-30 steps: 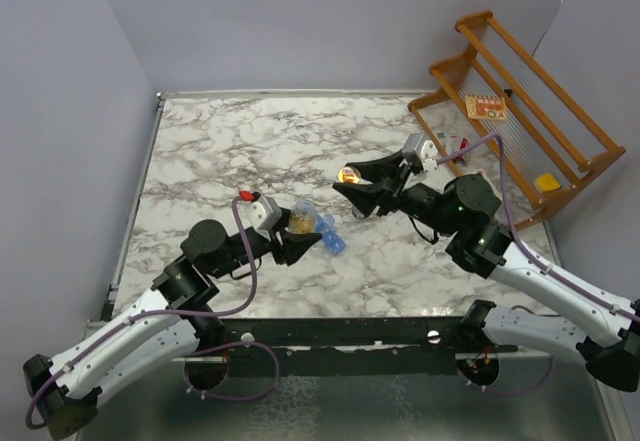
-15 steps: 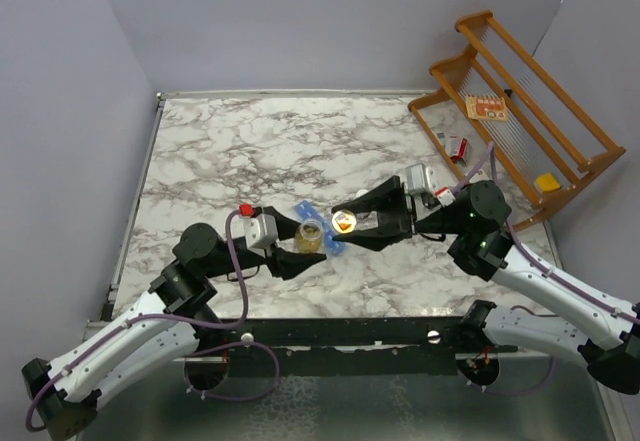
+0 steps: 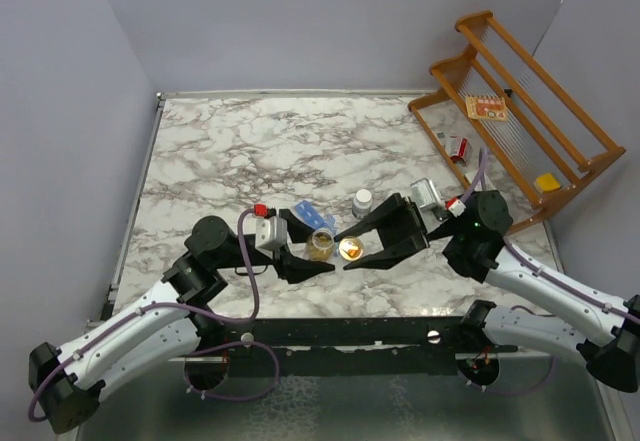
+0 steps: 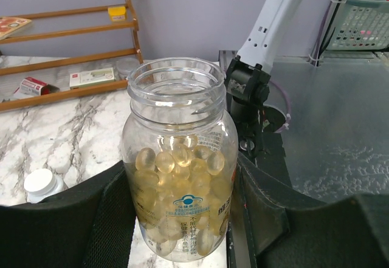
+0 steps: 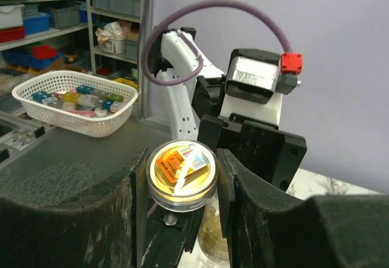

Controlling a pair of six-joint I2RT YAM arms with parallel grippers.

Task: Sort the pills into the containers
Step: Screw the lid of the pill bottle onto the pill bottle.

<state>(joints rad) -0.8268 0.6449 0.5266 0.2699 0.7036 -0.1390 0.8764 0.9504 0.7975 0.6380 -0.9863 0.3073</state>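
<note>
Bottles: two. A lidless clear bottle (image 4: 176,164) of yellow softgels; a white-capped dark bottle (image 3: 362,201).
Left fingers (image 4: 106,219): grasping the clear bottle.
Right fingers (image 5: 255,213): grasping one round lid (image 5: 182,169).
Containers (image 3: 306,210): one blue strip on the marble table (image 3: 220,151), near both bottles.

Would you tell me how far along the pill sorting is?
Done: the bottle is open, cap off. In hand: the left tool grips the bottle, the right tool the cap beside it. Left: every visible pill sits in the bottle; none shows in the blue containers, so sorting looks unstarted.
</note>
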